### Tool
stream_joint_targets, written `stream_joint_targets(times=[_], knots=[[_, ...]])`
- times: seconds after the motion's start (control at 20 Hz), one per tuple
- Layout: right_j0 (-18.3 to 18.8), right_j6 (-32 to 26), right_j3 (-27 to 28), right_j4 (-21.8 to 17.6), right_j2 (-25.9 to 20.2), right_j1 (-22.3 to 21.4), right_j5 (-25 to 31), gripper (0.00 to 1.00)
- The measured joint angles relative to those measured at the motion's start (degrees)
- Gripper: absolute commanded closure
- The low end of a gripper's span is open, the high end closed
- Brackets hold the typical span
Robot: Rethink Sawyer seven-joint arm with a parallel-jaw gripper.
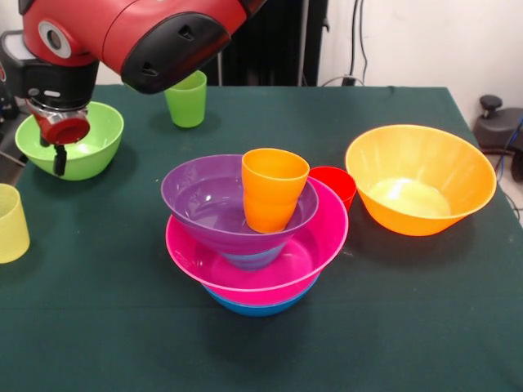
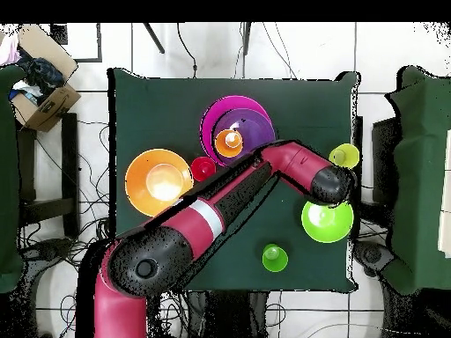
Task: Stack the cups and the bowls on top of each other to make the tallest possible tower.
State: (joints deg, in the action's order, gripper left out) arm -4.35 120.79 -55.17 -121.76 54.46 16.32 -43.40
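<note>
- Table [image 1: 98, 327]: dark green cloth, holds everything.
- Arm [image 1: 139, 33]: reaches towards the lime green bowl; the overhead view confirms the wrist sits beside it.
- Tower [image 1: 253, 237]: mid-table, partly built. Bottom to top: large blue bowl [image 1: 257, 306], pink bowl [image 1: 319, 245], what looks like a small blue bowl [image 1: 253, 260] under the purple bowl [image 1: 196, 200], then the orange cup [image 1: 274, 192] standing upright in the purple bowl, against its rim.
- Orange bowl [image 1: 421, 180]: loose, upright, well apart from the tower.
- Lime green bowl [image 1: 98, 143]: loose, upright, beside the wrist.
- Loose cups: green cup [image 1: 187, 100] at the far side, red cup [image 1: 337, 184] just behind the pink bowl, pale yellow cup [image 1: 10, 222] at the table edge.
- Gripper [image 1: 59, 159]: hangs at the lime green bowl; it is released.
- Progress estimate: roughly half stacked; two bowls and three cups left.
</note>
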Motion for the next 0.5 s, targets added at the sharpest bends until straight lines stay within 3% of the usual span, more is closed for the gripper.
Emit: stream_joint_targets(times=[0.5], knots=[[0.0, 0.0, -0.39, 0.0, -0.53, 0.0, 0.01, 0.0]])
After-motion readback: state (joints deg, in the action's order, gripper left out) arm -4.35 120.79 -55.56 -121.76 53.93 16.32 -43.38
